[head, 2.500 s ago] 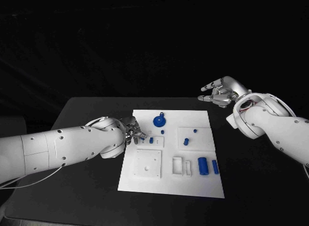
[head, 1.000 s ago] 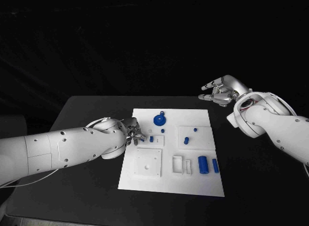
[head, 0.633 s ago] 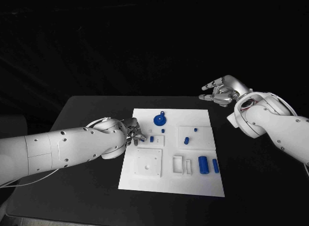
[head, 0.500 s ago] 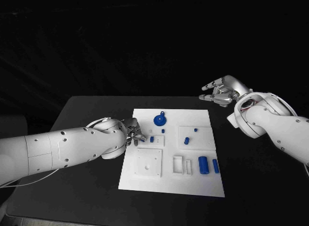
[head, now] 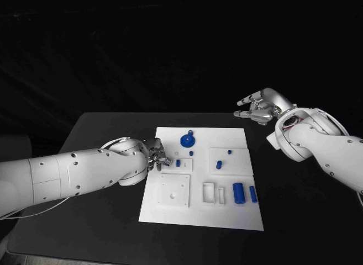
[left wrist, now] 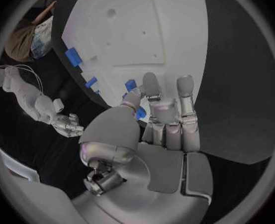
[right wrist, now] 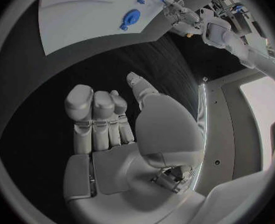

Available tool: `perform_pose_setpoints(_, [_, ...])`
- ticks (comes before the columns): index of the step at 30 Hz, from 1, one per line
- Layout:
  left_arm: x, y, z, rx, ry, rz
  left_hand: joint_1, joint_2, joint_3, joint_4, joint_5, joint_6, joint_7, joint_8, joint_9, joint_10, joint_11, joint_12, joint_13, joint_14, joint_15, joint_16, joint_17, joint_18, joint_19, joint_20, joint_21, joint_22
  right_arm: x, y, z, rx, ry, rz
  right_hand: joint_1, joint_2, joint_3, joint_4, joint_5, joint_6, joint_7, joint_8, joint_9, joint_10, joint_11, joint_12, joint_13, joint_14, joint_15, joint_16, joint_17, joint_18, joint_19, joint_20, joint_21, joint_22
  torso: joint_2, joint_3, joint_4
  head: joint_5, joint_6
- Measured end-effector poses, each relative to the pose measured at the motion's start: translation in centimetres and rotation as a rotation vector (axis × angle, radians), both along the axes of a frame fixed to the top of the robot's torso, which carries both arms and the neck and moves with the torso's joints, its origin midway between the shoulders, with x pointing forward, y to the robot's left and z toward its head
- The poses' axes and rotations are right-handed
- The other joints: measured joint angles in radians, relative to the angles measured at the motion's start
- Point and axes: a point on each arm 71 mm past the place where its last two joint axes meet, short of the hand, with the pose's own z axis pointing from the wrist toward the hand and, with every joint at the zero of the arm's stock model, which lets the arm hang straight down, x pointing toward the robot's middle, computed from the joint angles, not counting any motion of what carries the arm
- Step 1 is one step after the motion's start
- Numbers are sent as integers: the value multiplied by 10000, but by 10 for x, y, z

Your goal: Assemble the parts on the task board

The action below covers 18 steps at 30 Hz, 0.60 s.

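Judging near to far, two blue parts (head: 245, 193) lie loose on the task board (head: 199, 220); a small peg (head: 178, 163) is pinched by the left hand (head: 155, 156); beyond, the right hand (head: 261, 108) is held empty, fingers apart.

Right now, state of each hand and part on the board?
left hand: at the task board's left edge, fingers on a small blue part
right hand: raised beyond the board's far right corner, holding nothing, fingers apart
round blue part: lying flat on the board
two blue cylinders: lying side by side
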Motion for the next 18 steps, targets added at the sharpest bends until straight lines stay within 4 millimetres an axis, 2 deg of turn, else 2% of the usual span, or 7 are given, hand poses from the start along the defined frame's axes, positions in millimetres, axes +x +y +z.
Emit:
perform_pose_setpoints(5, [1,0,0,37,43,-20,0,0,-7,7,-76,1,1,-8,-1,0,0,0,-3,0,0,0,-32,-1,-36,36,0,-1,0,0,0,0,1,2,0,0,0,0,0,0,0,0,0,0,0,0,0,0,0,0,0,0,0,0,0,0,0,-1,0,-9,-10])
perform_pose_setpoints(12, [2,0,-1,61,82,-3,2,-1,-288,262,-74,17,17,-7,-3,0,0,0,-2,0,0,0,-61,-1,-36,36,0,5,0,1,0,-1,9,15,0,0,0,0,0,0,0,0,0,0,0,0,0,0,0,0,20,0,0,0,0,-1,0,-1,-5,-27,-21])
perform_pose_setpoints(18, [3,0,-2,59,95,13,108,-107,-331,426,-74,27,9,4,10,0,0,0,-2,0,0,0,-70,0,-36,36,0,7,0,1,0,-1,12,19,0,0,0,0,0,0,0,0,0,0,0,0,0,0,0,0,19,0,0,0,0,-2,1,-1,-5,-55,-23])
